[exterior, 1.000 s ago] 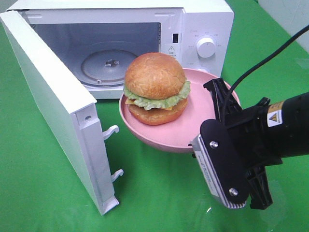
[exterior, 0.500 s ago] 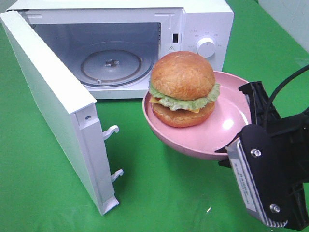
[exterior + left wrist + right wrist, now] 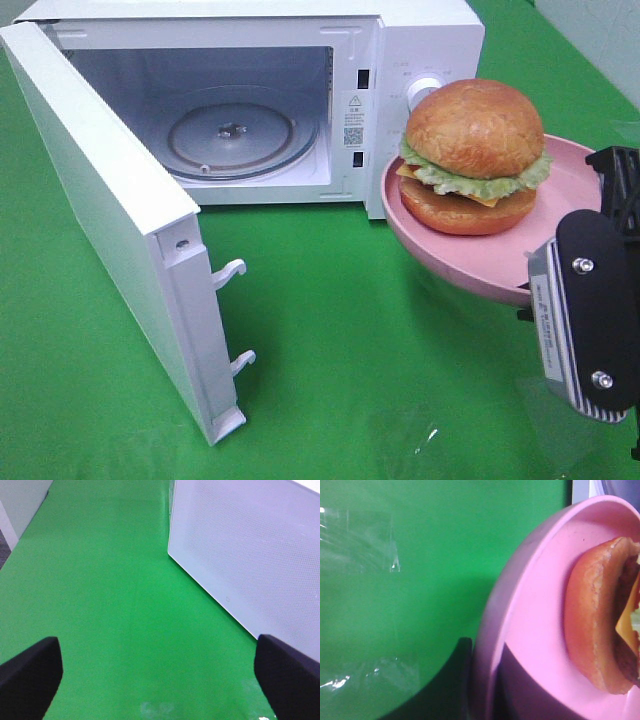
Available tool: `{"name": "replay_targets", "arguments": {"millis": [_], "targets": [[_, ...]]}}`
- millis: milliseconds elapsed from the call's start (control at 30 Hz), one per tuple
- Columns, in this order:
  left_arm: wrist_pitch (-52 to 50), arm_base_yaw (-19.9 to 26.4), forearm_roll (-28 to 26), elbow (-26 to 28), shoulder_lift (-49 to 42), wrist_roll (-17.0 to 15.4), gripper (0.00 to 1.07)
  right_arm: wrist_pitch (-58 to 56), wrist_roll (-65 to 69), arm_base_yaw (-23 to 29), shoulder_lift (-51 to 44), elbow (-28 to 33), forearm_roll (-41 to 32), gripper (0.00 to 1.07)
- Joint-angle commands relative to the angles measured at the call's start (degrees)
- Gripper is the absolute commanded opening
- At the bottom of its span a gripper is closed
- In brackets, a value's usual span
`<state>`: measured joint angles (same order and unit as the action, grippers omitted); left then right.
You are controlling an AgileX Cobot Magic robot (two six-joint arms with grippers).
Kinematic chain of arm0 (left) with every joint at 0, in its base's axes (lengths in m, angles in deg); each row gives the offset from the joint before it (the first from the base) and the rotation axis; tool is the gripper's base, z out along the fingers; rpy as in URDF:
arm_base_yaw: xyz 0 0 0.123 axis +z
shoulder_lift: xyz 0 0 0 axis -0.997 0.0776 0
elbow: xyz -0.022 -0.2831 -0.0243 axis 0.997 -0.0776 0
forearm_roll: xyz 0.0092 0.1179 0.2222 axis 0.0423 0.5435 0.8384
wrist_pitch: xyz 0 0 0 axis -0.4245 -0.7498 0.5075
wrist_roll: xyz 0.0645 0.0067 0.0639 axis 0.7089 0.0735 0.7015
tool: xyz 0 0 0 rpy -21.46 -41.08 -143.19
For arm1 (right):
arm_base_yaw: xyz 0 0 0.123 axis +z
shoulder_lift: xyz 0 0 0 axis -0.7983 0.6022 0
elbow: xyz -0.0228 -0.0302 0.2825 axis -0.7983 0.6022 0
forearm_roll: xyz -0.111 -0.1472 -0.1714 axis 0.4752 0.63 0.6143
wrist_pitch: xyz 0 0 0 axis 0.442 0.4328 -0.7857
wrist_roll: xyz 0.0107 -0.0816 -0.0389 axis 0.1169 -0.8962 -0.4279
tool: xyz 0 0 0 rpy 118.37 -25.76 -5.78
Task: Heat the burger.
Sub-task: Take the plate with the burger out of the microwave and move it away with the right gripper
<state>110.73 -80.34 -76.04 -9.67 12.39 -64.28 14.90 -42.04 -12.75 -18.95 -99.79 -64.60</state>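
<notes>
Right gripper [image 3: 600,200] mostly off-frame, its grip on the plate [image 3: 440,262] hidden.

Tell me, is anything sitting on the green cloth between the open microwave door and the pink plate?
No. In the exterior high view, only bare green cloth lies between the microwave door and the pink plate with the burger.

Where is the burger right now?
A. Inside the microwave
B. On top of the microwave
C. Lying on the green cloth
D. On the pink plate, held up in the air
D. The burger sits on the pink plate, which the right pincer holds above the green cloth, outside the open microwave, whose glass tray has nothing on it.
</notes>
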Motion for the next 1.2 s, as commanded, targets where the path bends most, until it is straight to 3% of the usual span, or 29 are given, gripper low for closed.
{"name": "replay_targets", "arguments": {"millis": [33,200,300,367,633,833,1200], "targets": [[-0.80,0.23,-0.11,-0.06,-0.92,0.00,0.98,0.23,10.26,-0.06,-0.97,-0.57,8.88,0.00],[-0.80,0.23,-0.11,-0.06,-0.92,0.00,0.98,-4.64,25.50,-0.06,-0.97,-0.57,18.11,0.00],[-0.80,0.23,-0.11,-0.06,-0.92,0.00,0.98,-5.27,28.25,-0.06,-0.97,-0.57,19.19,0.00],[-0.80,0.23,-0.11,-0.06,-0.92,0.00,0.98,-8.02,38.56,-0.06,-0.97,-0.57,22.92,0.00],[-0.80,0.23,-0.11,-0.06,-0.92,0.00,0.98,-13.18,51.57,-0.06,-0.92,-0.57,24.18,0.00],[-0.80,0.23,-0.11,-0.06,-0.92,0.00,0.98,-18.05,61.42,-0.06,-0.06,-0.57,29.16,0.00],[-0.80,0.23,-0.11,-0.06,-0.92,0.00,0.98,-21.08,82.91,-0.17,11.29,-0.63,35.01,0.00]]}}
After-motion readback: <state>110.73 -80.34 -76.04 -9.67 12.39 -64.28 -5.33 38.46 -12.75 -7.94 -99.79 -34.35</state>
